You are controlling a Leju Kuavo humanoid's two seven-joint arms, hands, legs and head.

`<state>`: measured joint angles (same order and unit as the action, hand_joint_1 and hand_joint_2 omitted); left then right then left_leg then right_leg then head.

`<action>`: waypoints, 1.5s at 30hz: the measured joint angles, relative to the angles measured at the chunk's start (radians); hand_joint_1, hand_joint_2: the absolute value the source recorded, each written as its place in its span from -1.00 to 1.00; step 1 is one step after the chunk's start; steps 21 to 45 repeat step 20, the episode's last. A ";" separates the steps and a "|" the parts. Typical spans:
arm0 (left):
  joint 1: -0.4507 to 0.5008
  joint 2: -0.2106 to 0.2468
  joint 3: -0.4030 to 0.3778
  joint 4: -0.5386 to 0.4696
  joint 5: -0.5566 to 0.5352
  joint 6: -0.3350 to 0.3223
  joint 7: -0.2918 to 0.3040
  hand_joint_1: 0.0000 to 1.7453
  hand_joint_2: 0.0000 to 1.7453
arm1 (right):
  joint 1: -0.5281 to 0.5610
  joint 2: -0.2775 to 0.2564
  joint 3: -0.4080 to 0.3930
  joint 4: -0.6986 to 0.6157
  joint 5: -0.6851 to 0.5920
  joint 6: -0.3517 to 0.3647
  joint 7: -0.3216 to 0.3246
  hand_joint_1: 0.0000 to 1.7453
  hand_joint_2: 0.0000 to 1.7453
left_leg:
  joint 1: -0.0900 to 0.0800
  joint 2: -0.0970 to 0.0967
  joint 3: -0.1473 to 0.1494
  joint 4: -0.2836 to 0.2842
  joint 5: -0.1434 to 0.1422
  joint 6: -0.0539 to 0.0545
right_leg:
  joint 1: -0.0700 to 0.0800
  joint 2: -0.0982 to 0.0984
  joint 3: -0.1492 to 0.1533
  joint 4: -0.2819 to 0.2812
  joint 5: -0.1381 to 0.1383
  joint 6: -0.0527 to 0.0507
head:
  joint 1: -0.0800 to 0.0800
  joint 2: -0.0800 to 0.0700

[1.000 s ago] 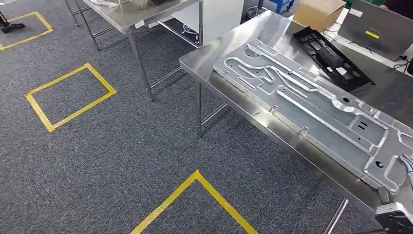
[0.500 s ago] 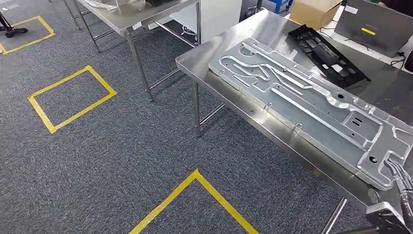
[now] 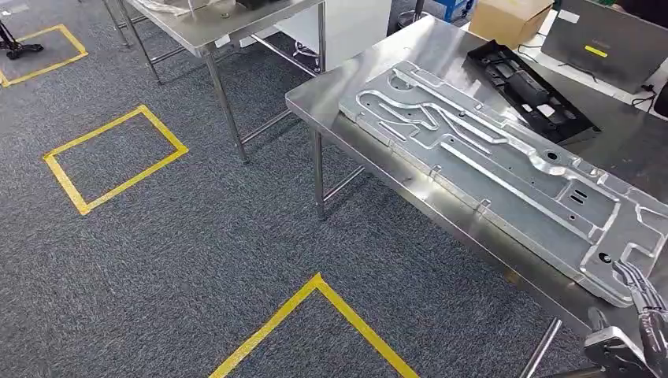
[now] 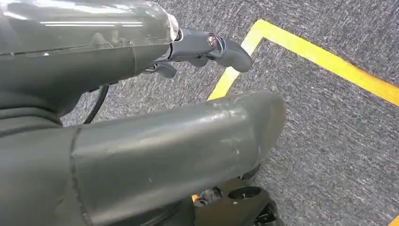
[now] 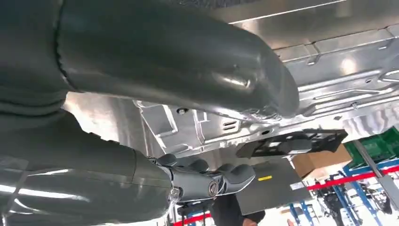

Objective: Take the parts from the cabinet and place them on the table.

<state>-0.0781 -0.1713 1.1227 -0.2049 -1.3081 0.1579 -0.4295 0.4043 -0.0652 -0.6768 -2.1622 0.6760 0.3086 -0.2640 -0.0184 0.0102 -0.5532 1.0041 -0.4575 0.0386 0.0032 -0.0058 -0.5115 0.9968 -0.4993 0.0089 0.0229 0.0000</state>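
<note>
Stamped metal panel [image 3: 504, 169] is lying flat on the desk [image 3: 370, 67], its corner just ahead of the right hand [image 3: 638, 295]. Fingers are hovering apart, holding nothing; withdrawing straight back should be avoiding nudging it.

The right hand [image 3: 634, 315] is cut off at the head view's bottom right corner, but the right wrist view shows nothing is gripped; the metal panel [image 3: 488, 169] gets clipped by the right edge; the black tray [image 3: 526, 93] details are too small to be read.
</note>
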 joint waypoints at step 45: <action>-0.001 0.001 0.002 0.000 0.019 0.010 -0.001 -1.00 -1.00 | -0.002 -0.008 0.067 0.016 -0.003 -0.113 -0.011 -1.00 -1.00 | 0.000 0.000 -0.001 0.000 0.000 0.000 | 0.000 0.000 0.000 0.000 0.000 0.000 | 0.000 0.000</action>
